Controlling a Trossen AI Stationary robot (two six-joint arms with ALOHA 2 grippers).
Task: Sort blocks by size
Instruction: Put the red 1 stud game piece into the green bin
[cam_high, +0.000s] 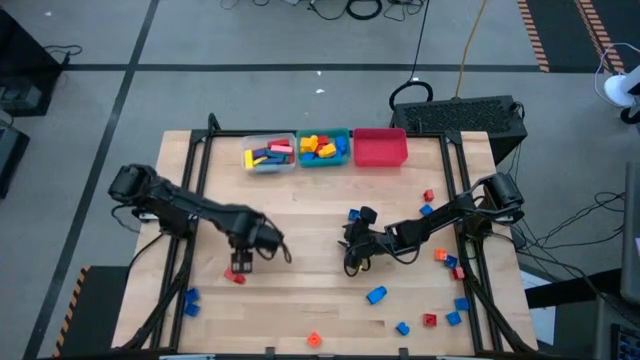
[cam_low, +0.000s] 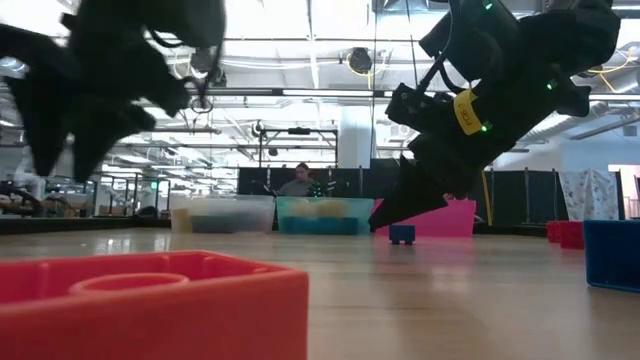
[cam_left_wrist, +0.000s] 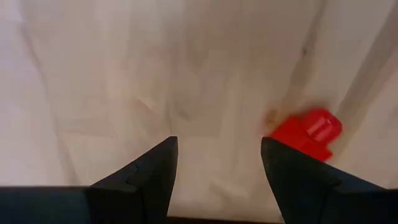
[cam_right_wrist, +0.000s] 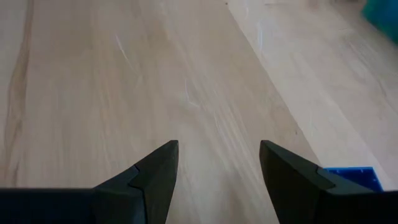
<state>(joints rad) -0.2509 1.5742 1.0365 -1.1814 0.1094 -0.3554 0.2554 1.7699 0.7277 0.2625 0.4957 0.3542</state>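
Note:
My left gripper (cam_high: 240, 266) (cam_left_wrist: 217, 146) points down at the near left of the table, open, with bare wood between its fingers. A red block (cam_high: 237, 277) (cam_left_wrist: 308, 132) lies flat on the table just outside one fingertip; I cannot tell whether they touch. My right gripper (cam_high: 351, 254) (cam_right_wrist: 217, 149) hangs open near the table's middle, slanting down, with nothing between its fingers. A blue block (cam_right_wrist: 351, 174) lies beside one of its fingers.
At the far edge stand a clear bin (cam_high: 269, 165) and a teal bin (cam_high: 324, 160), both holding blocks, and a red bin (cam_high: 380, 150). Loose blocks lie near the right and near edges, such as blue (cam_high: 376, 294) and orange (cam_high: 314, 340); two blue ones (cam_high: 190, 302) at near left.

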